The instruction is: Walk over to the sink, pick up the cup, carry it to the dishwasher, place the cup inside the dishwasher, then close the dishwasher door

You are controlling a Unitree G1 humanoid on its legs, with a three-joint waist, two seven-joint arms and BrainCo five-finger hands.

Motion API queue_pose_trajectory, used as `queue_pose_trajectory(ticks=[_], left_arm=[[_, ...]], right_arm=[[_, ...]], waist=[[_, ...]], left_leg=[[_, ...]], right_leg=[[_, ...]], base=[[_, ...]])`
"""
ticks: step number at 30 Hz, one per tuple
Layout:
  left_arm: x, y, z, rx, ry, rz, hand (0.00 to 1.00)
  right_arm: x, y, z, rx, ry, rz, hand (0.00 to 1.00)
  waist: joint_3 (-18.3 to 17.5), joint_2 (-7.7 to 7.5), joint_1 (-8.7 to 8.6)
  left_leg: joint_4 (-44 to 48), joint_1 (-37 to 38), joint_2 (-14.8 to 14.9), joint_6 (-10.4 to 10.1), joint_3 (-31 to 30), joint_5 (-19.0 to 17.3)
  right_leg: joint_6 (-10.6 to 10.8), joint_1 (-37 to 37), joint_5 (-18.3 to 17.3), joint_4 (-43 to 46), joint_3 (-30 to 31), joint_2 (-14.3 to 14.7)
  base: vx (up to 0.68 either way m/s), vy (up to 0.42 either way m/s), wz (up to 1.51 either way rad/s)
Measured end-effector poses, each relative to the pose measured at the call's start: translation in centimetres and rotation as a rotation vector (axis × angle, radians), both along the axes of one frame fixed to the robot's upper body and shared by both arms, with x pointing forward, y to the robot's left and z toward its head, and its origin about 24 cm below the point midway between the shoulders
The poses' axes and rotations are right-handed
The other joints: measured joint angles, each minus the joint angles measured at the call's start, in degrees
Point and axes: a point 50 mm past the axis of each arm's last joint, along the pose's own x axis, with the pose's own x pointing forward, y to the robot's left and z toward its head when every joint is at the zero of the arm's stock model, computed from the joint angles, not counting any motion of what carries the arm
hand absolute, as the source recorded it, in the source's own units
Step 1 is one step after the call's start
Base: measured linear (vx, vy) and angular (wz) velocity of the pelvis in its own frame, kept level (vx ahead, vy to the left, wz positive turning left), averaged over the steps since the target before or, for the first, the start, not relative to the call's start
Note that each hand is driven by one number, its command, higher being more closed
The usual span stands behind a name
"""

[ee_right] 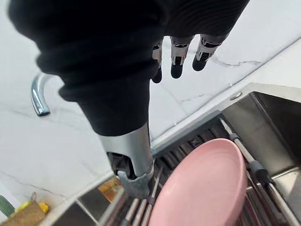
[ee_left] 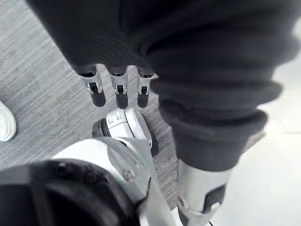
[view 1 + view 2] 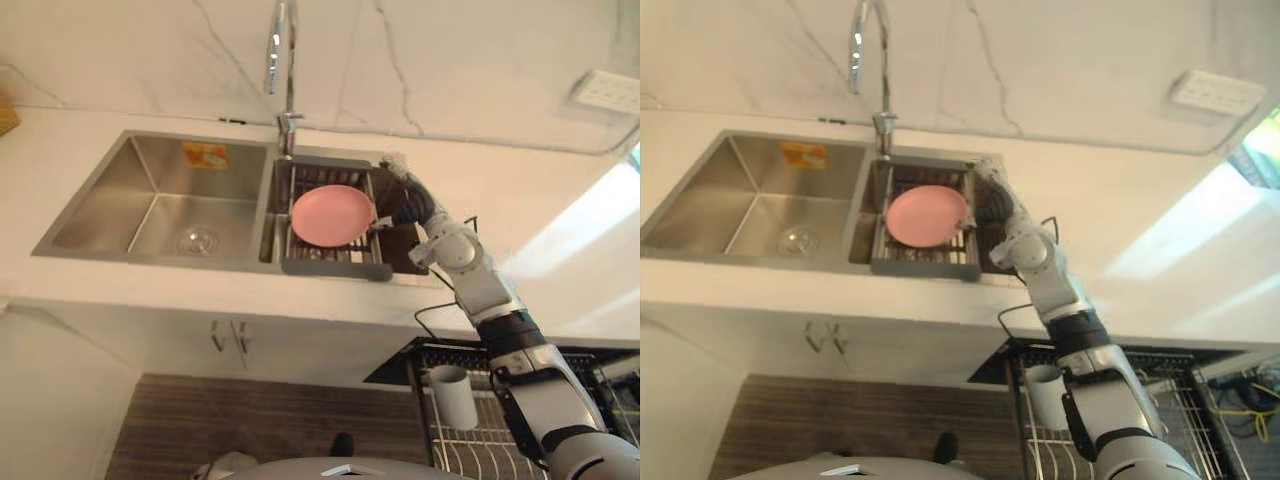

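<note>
Atop sink rack (image 3: 335, 268), pink plate (image 3: 332, 214); dishwasher (image 3: 470, 450) holds cup (image 3: 452, 397).

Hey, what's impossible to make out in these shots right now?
1. Sink floor beneath the drain rack and pink plate: eye views, covered by them.
2. Dishwasher rack: eye views, cut off by the bottom edge.
3. Whether the right robot hand touches the plate: too small in eye views, angle unclear in its wrist view.
4. Inside of the cup: eye views, too small.
</note>
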Motion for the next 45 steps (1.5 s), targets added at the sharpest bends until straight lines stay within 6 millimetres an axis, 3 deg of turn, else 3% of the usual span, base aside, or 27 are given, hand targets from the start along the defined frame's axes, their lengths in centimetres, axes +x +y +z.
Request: queue_pose_trajectory(ticks=[9,12,16,26,30,31,40,45], left_arm=[[-0.7,0.2,0.0,0.025,-0.01,0.006,0.0],[-0.3,1.7,0.3,0.28,0.071,-0.125,0.0],[1.1,3.4,1.1,0.479,0.045,-0.24,0.0],[1.2,3.0,1.0,0.483,0.015,-0.276,0.0],[1.1,2.5,0.9,0.498,0.014,-0.34,0.0],[1.1,2.6,0.9,0.52,0.015,-0.385,0.0],[1.8,2.4,1.2,0.643,0.041,-0.644,0.0],[1.5,2.1,1.1,0.645,0.056,-0.685,0.0]], right_arm=[[0.4,-1.4,-4.1,-0.317,0.166,-0.035,0.0],[0.3,-1.5,-4.9,-0.38,0.191,-0.036,0.0],[0.2,-2.0,-6.0,-0.455,0.228,-0.053,0.0],[-0.3,-3.2,-8.6,-0.635,0.304,-0.059,0.0],[-0.4,-3.6,-8.8,-0.68,0.264,-0.075,0.0],[-0.5,-3.7,-9.1,-0.717,0.248,-0.078,1.0],[-0.5,-4.9,-9.3,-0.772,0.183,-0.147,1.0],[-0.6,-5.2,-9.1,-0.763,0.086,-0.182,1.0]], waist=[[-0.16,-0.2,0.59],[-0.18,-0.26,1.26],[-0.17,-0.26,1.31],[0.04,-0.06,1.51],[0.41,0.56,1.29],[0.44,0.61,1.47],[0.75,1.16,1.38],[0.96,1.51,1.54]], left_leg=[[-2.96,-2.05,1.01,-0.64,2.59,4.56],[-4.22,-2.16,0.84,-0.83,2.06,5.83],[-3.92,-2.24,0.51,-0.98,1.35,6.29],[-4.24,-1.78,0.62,-1.5,1.84,6.31],[-4.24,-1.63,1.24,-1.05,5.37,6.53],[-4.24,-1.63,1.21,-1.02,5.42,6.58],[-4.21,-0.99,1.18,-0.96,5.82,6.93],[-4.22,-0.88,1.12,-0.91,5.82,6.57]], right_leg=[[1.08,2.57,-1.39,0.0,-8.2,-2.11],[1.32,2.86,-1.49,0.01,-9.77,-2.57],[1.68,3.86,-1.75,0.02,-11.19,-2.92],[1.71,4.9,-2.64,0.02,-11.51,-2.93],[1.91,5.5,-2.8,0.01,-10.96,-3.01],[1.93,5.49,-2.81,0.02,-10.9,-3.04],[2.01,5.85,-2.97,0.02,-10.48,-3.03],[2.01,5.86,-3.06,0.02,-9.12,-2.84]], base=[[-0.05,0.004,0.51],[0.0,0.018,0.27],[0.01,0.011,0.21],[-0.03,0.006,0.04],[-0.03,0.014,0.08],[0.0,0.0,0.0],[0.0,0.0,0.0],[-0.04,0.008,0.0]])
